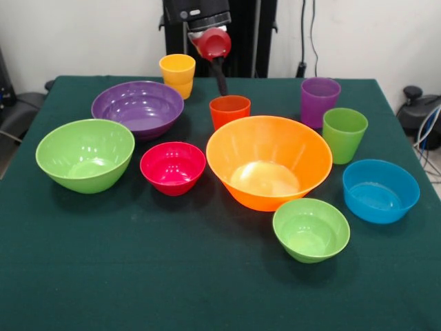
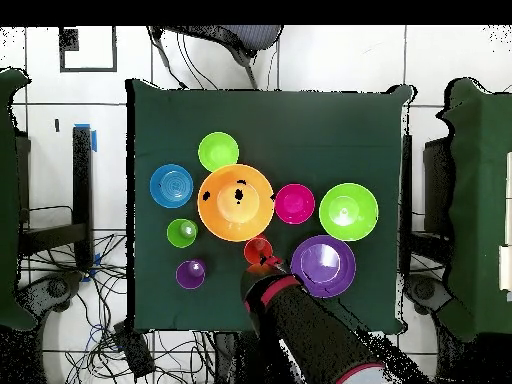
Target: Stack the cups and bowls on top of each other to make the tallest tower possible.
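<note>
Since the gripper (image 1: 222, 88) hangs beside the orange cup (image 1: 229, 110) near the table's far edge, it might tip it; can't tell its opening.

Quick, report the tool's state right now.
Tool: cannot be told whether open or closed. It hangs just behind the orange cup, holding nothing visible.

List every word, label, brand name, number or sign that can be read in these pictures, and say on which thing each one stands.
None can be read.
The glossy plastic bowls, such as the biggest orange bowl, and the upright plastic cups, such as the purple cup, are plain.
The black arm housing carries a small pale patch, too blurred to tell if it holds text.
The dark green tablecloth bears no marks.
</note>
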